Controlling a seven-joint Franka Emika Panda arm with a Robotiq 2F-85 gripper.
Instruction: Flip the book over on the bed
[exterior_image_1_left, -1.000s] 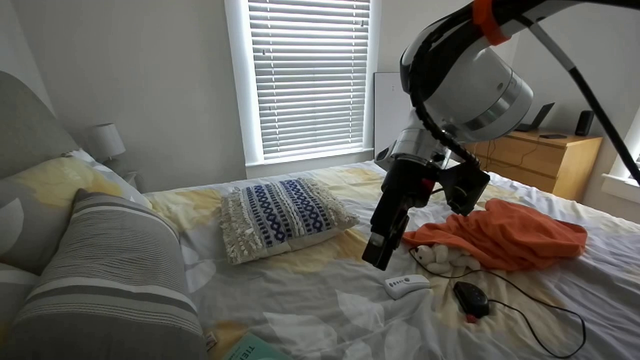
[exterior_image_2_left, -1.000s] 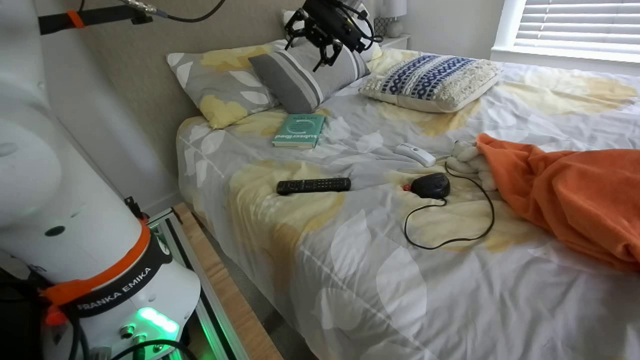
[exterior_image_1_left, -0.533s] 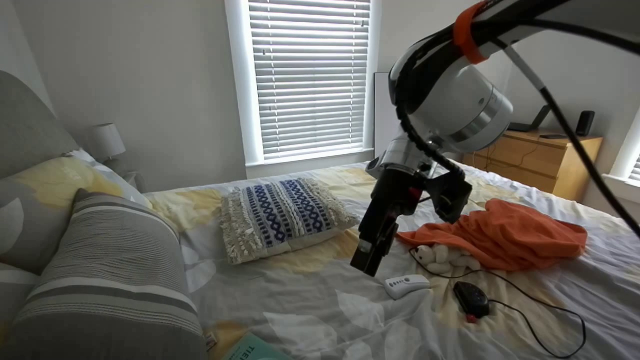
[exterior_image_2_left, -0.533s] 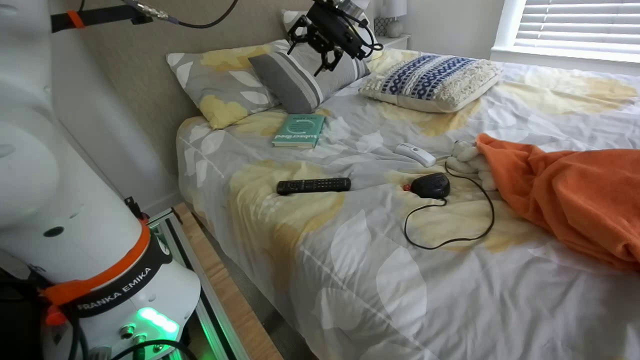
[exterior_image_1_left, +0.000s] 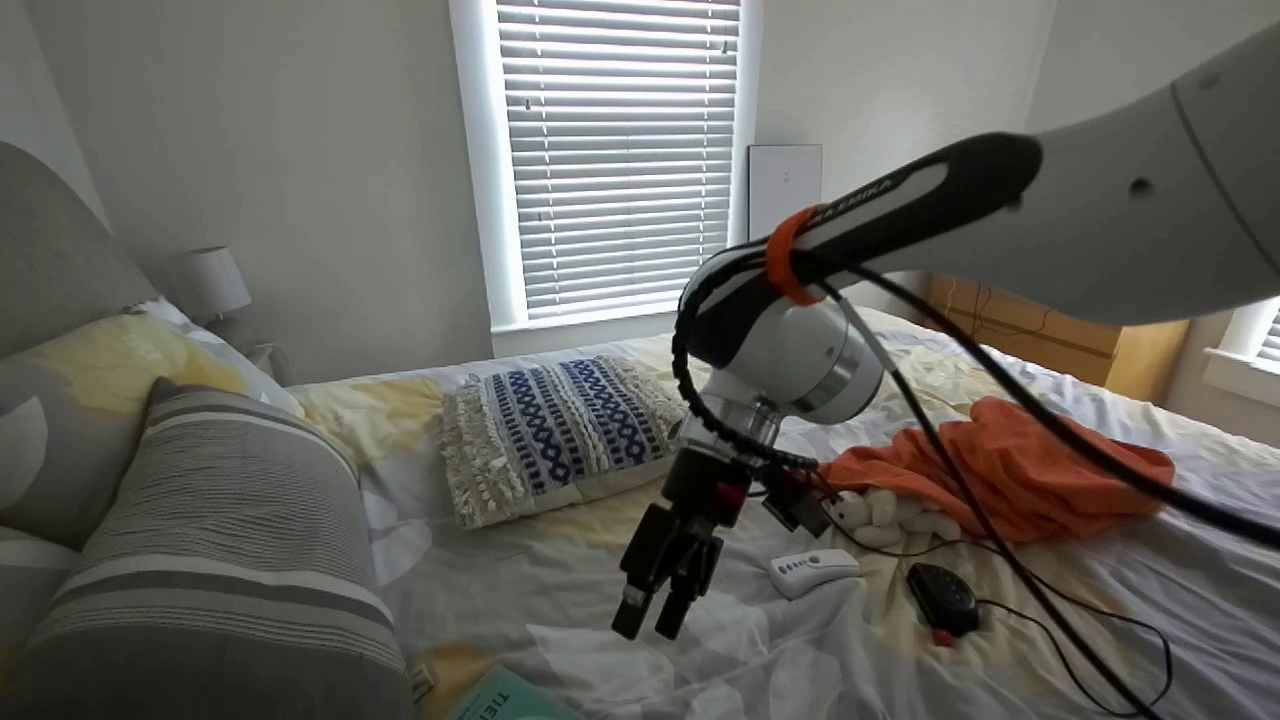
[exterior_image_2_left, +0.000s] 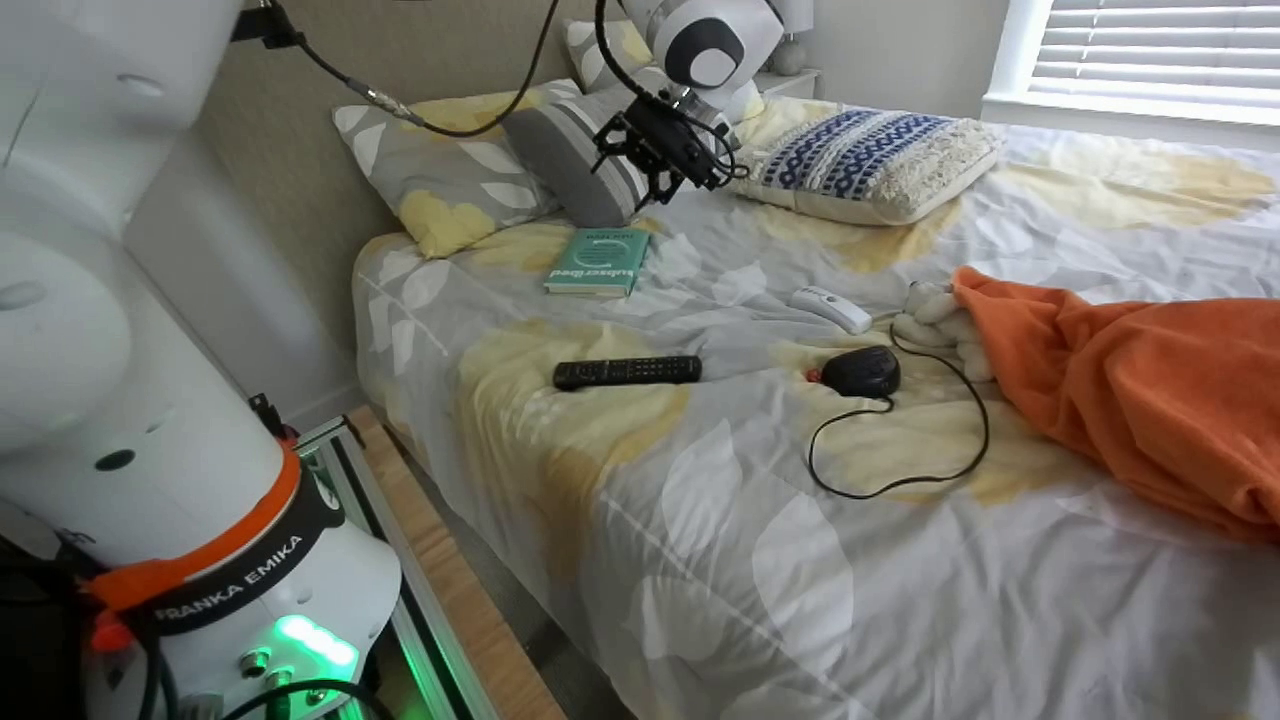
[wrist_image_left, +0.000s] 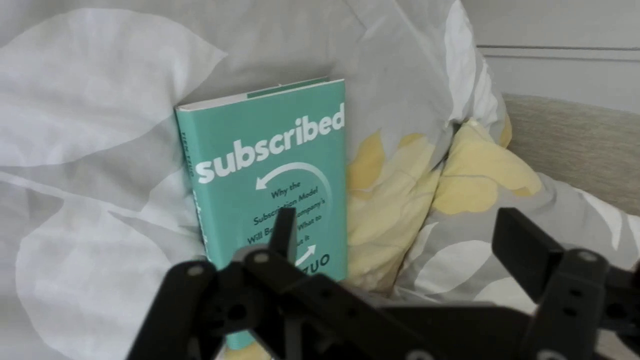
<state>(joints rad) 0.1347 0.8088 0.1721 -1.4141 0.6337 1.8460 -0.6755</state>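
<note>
The arm (exterior_image_1_left: 1060, 240) had reached lower over the bed (exterior_image_2_left: 740, 450) within the past second, its fingers (wrist_image_left: 522, 250) dropping toward the book (exterior_image_2_left: 597, 262), which had not budged. We saw those fingers spread wide and holding nothing, hanging clear above; in an exterior view the book lay flat on the bed at their 7 o'clock, with a grey striped pillow (exterior_image_2_left: 585, 185) close by at its 12 o'clock and a black remote (exterior_image_2_left: 627, 372) near, between 5 and 6. We judged it a stiff volume of modest weight, hardly fragile, its smooth cover apt to slip and its boards liable to fan open if only one was caught. The spine (wrist_image_left: 188, 155), at 9 o'clock in the wrist view, looked to us the safest hold, with one finger sunk into the yielding bed to get beneath. The book was teal green, front cover up, "subscribed" in bold white across its 12 o'clock end, a pale ring of arrows round small dark lettering below, white page edges showing along that same end; part of the lower cover was hidden from us behind a finger.
</note>
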